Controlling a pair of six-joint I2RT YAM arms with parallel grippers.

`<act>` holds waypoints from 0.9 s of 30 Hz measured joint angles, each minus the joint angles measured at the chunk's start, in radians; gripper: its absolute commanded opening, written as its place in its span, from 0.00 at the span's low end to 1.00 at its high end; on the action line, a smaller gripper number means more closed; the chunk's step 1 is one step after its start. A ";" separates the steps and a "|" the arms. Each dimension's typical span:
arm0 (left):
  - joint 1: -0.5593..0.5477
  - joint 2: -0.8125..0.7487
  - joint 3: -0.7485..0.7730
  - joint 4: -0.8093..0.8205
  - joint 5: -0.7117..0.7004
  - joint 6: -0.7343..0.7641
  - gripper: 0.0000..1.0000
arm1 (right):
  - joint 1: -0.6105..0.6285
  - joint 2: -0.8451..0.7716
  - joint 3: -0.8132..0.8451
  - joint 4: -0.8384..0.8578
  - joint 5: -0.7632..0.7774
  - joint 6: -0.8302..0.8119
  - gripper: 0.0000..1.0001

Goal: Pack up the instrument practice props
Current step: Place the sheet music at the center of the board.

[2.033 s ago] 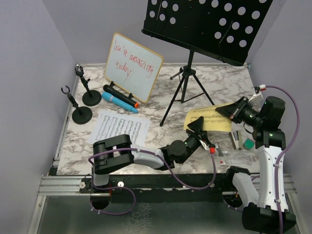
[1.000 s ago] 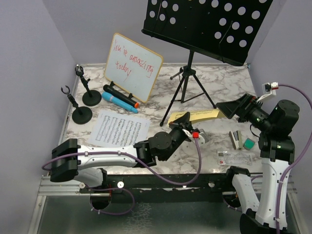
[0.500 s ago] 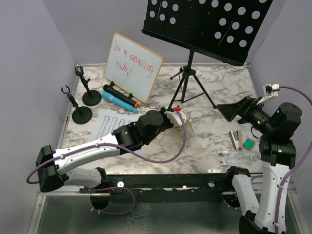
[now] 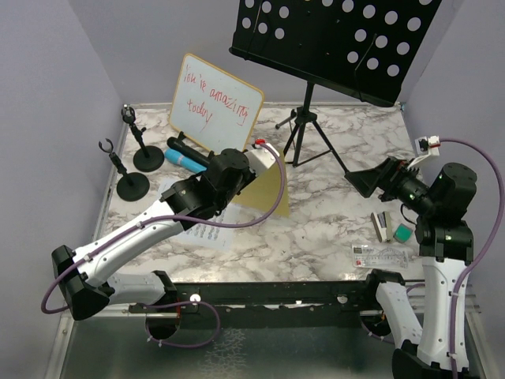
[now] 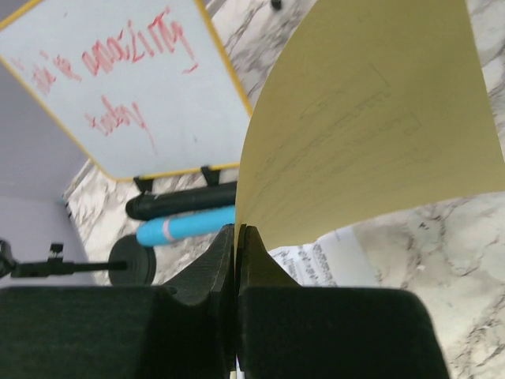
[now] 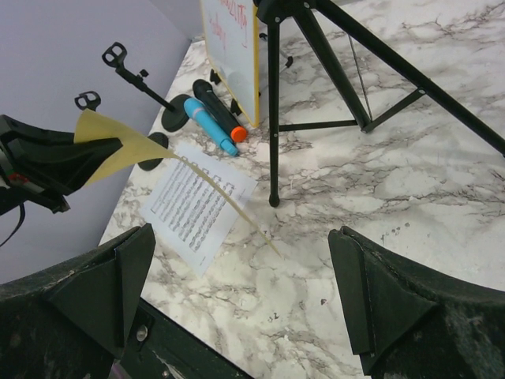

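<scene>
Left end effector (image 5: 235,237) is clenched on one edge of the yellow sheet music (image 4: 269,192), directly above the white sheet music (image 6: 197,207). Right end effector (image 6: 241,260) is released, well apart.

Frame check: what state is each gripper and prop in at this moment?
left gripper: shut on yellow sheet
right gripper: open, empty
yellow sheet: pinched at one edge, curled, raised
white sheet: flat on table
music stand: upright, tripod spread
whiteboard: propped upright
black microphone: lying on table
blue microphone: lying on table
mic holders: standing, clips empty
</scene>
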 measured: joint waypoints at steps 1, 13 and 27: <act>0.015 -0.002 0.002 -0.024 -0.012 -0.005 0.00 | 0.003 0.002 -0.003 0.000 0.003 -0.002 1.00; 0.170 -0.044 0.030 -0.192 -0.247 -0.045 0.00 | 0.071 0.055 -0.048 0.018 0.042 -0.021 1.00; 0.371 -0.014 0.010 -0.208 -0.522 -0.123 0.00 | 0.156 0.070 -0.062 0.029 0.118 -0.046 1.00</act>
